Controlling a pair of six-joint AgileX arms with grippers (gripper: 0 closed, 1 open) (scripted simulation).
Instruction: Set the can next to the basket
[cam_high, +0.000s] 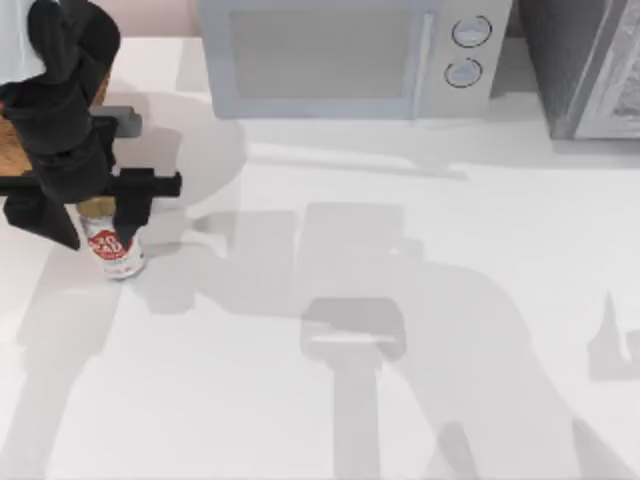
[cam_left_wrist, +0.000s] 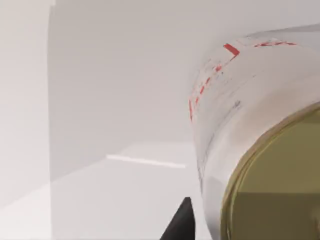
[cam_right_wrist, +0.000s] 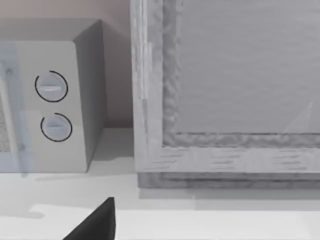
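Observation:
The can (cam_high: 118, 252) stands upright on the white table at the far left, with a white and red label and a dull gold top. In the left wrist view the can (cam_left_wrist: 250, 130) looms very close, one dark fingertip (cam_left_wrist: 181, 222) right beside its wall. My left gripper (cam_high: 96, 226) reaches down from above and is shut on the can, a black finger on each side. A sliver of the orange-brown basket (cam_high: 9, 150) shows at the left edge, just behind the can and mostly hidden by the arm. My right gripper (cam_right_wrist: 95, 226) is parked off to the right.
A grey microwave (cam_high: 340, 55) with two round dials (cam_right_wrist: 51, 87) stands at the back of the table. A grey framed cabinet (cam_right_wrist: 225, 90) sits at the back right. Broad white tabletop (cam_high: 400, 300) stretches right of the can.

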